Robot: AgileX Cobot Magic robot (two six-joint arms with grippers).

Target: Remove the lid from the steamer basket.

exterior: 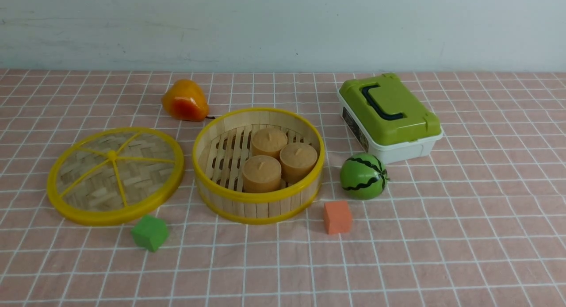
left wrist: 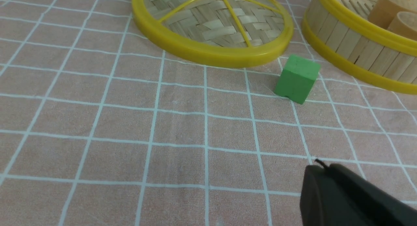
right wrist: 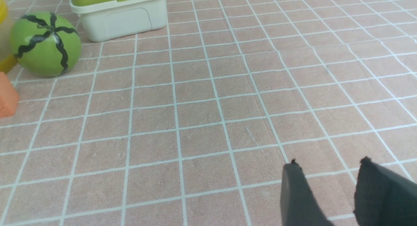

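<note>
1. Lid [exterior: 116, 176] off the steamer basket [exterior: 258, 196], flat on the table [exterior: 442, 254], beside the basket on the left-arm side; rims near each other, contact not discernible.
2. Steamer basket uncovered, three tan round cakes [exterior: 278, 160] on its slatted floor.
3. Left gripper [left wrist: 342, 190] low over the table, only one dark finger tip in the left wrist view; clenched. Nothing held in sight.
4. Ahead of the left gripper: green cube [left wrist: 297, 78], just beside the lid's rim [left wrist: 208, 55]; basket wall [left wrist: 358, 53] ahead and off to one side.
5. Right gripper [right wrist: 329, 164] released, two dark fingertips [right wrist: 294, 187] apart with bare table between, holding nothing.
6. Well ahead of the right gripper: toy watermelon [right wrist: 45, 43], white-and-green box [right wrist: 120, 14] near it, orange cube [right wrist: 6, 95] at the frame edge.
7. Orange-yellow toy fruit [exterior: 185, 101] behind lid and basket, farthest from both grippers.
</note>
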